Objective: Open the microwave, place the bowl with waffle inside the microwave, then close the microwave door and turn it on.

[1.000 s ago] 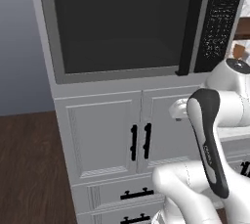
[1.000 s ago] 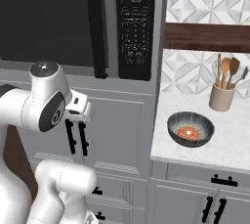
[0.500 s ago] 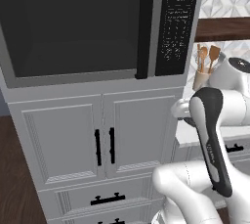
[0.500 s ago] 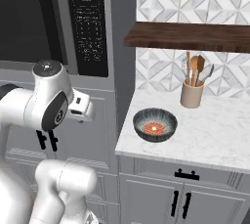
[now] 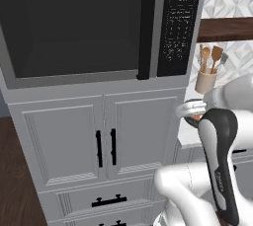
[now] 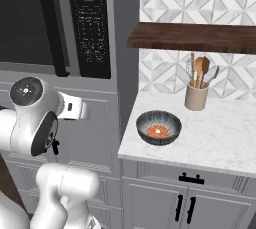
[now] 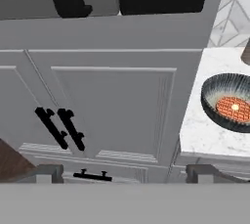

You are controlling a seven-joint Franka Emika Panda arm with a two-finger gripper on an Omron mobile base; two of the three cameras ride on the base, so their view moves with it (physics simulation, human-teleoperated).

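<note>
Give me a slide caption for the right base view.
Bowl with waffle waits on the counter beside the closed microwave.

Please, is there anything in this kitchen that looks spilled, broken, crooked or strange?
Nothing stands out. The microwave door is shut and sits straight. The bowl stands upright on the counter with the waffle lying flat inside, and nothing is spilled around it.

One microwave (image 5: 99, 27), one bowl (image 6: 159, 127) with one waffle (image 6: 157, 131), one utensil crock (image 6: 196, 96), one wooden shelf (image 6: 195, 36).
</note>
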